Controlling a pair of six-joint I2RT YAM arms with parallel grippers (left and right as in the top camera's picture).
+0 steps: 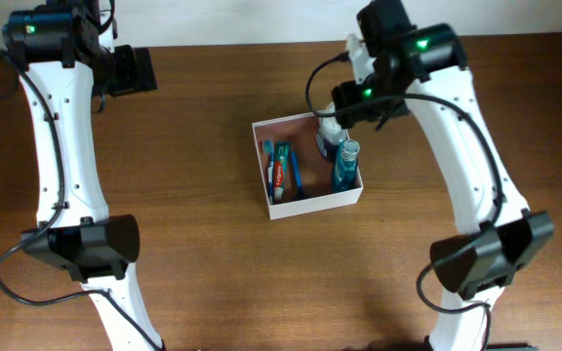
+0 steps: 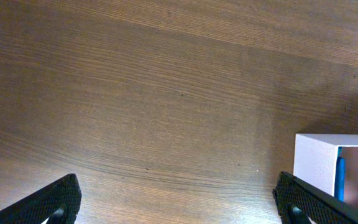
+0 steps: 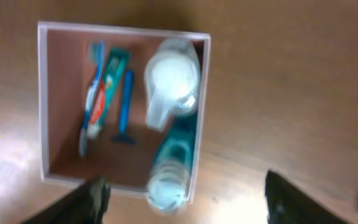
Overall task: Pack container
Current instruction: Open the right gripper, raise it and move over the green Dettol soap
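Container (image 3: 42, 99): toothbrush (image 3: 91, 99), toothpaste (image 3: 109, 84), razor (image 3: 125, 106) lying parallel, blue bottle (image 3: 176, 146) and white-capped bottle (image 3: 169, 78) against 1 wall, likely to save room. Right end effector (image 3: 185, 190) hovers above, wide, empty; left end effector (image 2: 176, 202) wide, empty, over bare counter (image 2: 166, 93).

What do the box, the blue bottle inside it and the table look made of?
The container looks like thin matte white cardboard, given its sharp flat walls. The blue bottle seems translucent tinted plastic. The table shows wood grain, possibly laminate.
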